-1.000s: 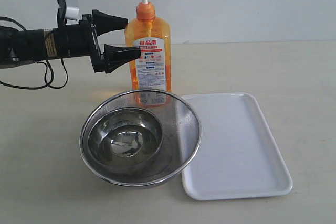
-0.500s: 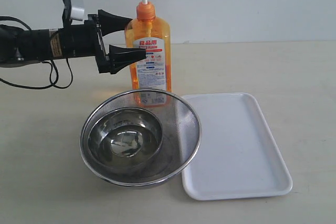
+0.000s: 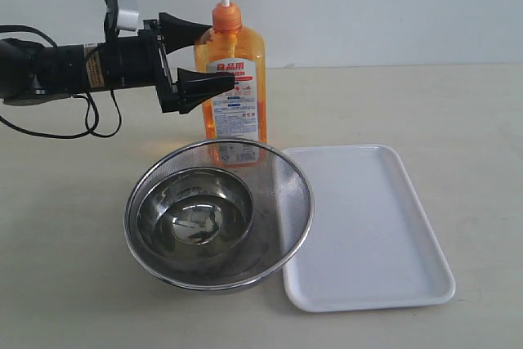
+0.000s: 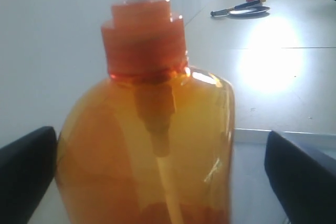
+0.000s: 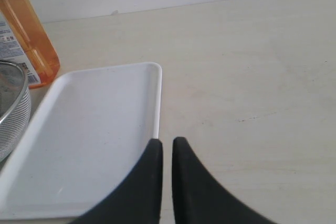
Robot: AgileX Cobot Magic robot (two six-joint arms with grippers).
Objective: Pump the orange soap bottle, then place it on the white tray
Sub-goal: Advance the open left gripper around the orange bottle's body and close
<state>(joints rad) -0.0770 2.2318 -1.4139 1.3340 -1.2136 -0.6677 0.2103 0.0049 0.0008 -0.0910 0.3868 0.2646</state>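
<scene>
- We see a pale surface (image 3: 458,104) carrying everything, with a plain wall behind it.
- The white tray (image 3: 368,226) lies flat at the right with nothing on it. Its left edge is tucked just under the rim of the mesh bowl.
- A steel mesh bowl (image 3: 286,194) sits at front centre.
- The orange soap bottle (image 3: 241,55) stands upright on the surface behind the mesh bowl, beside the tray's far left corner and off the tray. Its pump head is up on the white stem.
- A smaller steel bowl (image 3: 194,218) rests inside the mesh one.
- The left pincer (image 3: 221,55) is released and spread wide, with one finger (image 4: 302,177) on each side of the bottle's upper body, gripping nothing.
- The right pincer (image 5: 167,141) is clenched on nothing and hangs clear of the tray.
</scene>
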